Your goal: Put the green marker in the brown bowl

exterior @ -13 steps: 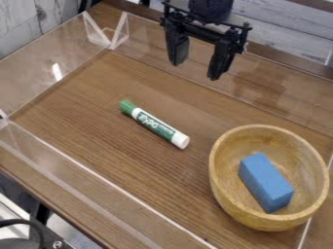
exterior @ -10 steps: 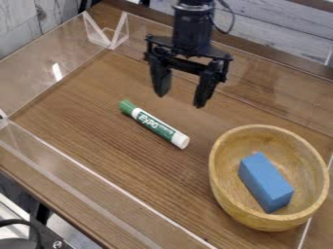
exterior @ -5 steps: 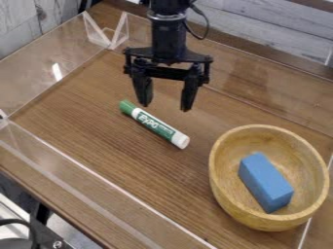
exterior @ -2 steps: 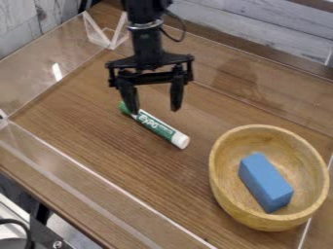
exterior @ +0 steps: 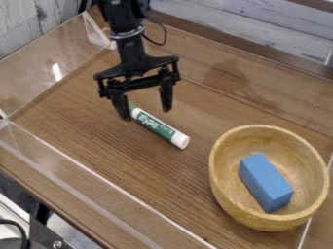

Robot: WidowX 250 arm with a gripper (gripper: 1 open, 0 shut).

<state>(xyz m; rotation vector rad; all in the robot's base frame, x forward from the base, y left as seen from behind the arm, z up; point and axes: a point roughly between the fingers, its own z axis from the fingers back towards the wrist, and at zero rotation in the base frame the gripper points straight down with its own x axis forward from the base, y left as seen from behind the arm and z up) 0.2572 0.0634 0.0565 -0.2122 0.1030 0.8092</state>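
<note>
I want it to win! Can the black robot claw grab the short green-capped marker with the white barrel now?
Probably yes. The black gripper is open above the marker's green end, and nothing lies on the wooden table around it to block the way.

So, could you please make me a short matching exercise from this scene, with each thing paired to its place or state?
Things:
1. green marker
2. blue block
3. brown bowl
4. pincer

Places or states:
A. lying inside the bowl
B. open, above the marker's capped end
C. flat on the wooden table
D. at the right, holding a block

Pairs: 1-C, 2-A, 3-D, 4-B
</note>
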